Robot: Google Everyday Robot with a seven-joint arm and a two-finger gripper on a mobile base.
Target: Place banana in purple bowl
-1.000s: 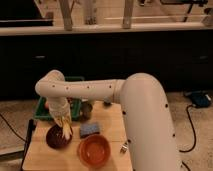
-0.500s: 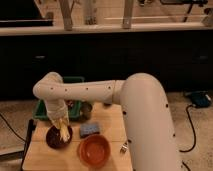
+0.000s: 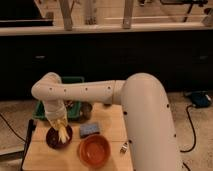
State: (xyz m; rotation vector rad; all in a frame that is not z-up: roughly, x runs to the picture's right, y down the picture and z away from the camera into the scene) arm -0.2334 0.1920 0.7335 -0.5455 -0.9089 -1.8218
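The purple bowl point(image 3: 53, 140) sits at the left of the small wooden table point(image 3: 111, 120). My gripper point(image 3: 61, 129) points straight down, right over the bowl and reaching to its rim. A pale yellow, elongated shape, the banana point(image 3: 63, 134), hangs at the gripper's tip, with its lower end inside the bowl. I cannot separate the banana cleanly from the gripper. The white arm point(image 3: 95, 92) reaches in from the right.
A bright orange bowl point(image 3: 94, 150) stands just right of the purple one, near the table's front edge. A blue-grey sponge point(image 3: 90, 130) lies behind it. A green bin point(image 3: 72, 107) stands at the back left, with a dark can point(image 3: 87, 111) beside it. A small pale object point(image 3: 124, 147) lies at the right.
The gripper with the pale yellow shape has shifted slightly to the left. Nothing else has moved.
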